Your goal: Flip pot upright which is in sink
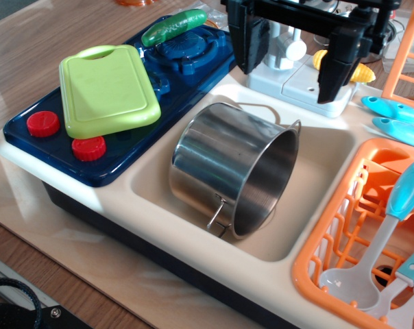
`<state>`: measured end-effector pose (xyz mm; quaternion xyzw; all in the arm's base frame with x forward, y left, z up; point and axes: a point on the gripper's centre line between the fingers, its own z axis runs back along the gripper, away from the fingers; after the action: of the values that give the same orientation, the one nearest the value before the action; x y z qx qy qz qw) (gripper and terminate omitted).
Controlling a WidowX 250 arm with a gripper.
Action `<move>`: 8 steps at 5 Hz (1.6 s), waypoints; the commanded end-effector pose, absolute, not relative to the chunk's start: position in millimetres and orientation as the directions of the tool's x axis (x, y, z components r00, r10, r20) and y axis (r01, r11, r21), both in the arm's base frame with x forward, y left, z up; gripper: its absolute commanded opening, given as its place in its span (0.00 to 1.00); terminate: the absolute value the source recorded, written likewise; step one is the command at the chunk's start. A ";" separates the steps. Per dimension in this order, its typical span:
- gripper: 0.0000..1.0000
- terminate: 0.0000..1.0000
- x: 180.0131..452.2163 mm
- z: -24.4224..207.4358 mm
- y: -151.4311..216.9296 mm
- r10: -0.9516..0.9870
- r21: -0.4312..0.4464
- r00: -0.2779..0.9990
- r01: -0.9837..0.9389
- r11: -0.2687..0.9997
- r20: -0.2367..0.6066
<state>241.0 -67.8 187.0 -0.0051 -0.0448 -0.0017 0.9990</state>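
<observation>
The shiny steel pot [227,168] lies on its side in the cream sink [317,205], its mouth facing right and toward the front. One wire loop handle points down at the front, another shows at the back rim. My black gripper [293,65] hangs above the sink's back edge, over the white faucet base, well above and behind the pot. Its two fingers stand wide apart and hold nothing.
A green cutting board [107,89] and a green cucumber [174,26] lie on the blue stovetop [70,157] with red knobs at left. An orange dish rack [358,247] with blue-handled utensils stands at right. A white faucet base [299,86] sits behind the sink.
</observation>
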 end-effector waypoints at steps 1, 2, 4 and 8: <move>1.00 0.00 241.0 187.0 -67.8 -0.003 -0.010 0.996 0.004 1.000 0.090; 1.00 0.00 241.5 177.2 -75.8 -0.016 0.089 0.984 0.001 0.996 0.178; 1.00 0.00 244.2 152.0 -82.2 -0.075 0.173 0.975 0.038 0.984 0.209; 1.00 0.00 236.3 120.6 -66.8 -0.185 0.280 0.961 0.124 0.952 0.203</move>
<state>242.6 -65.0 123.2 0.1285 -0.1310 -0.0976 0.9782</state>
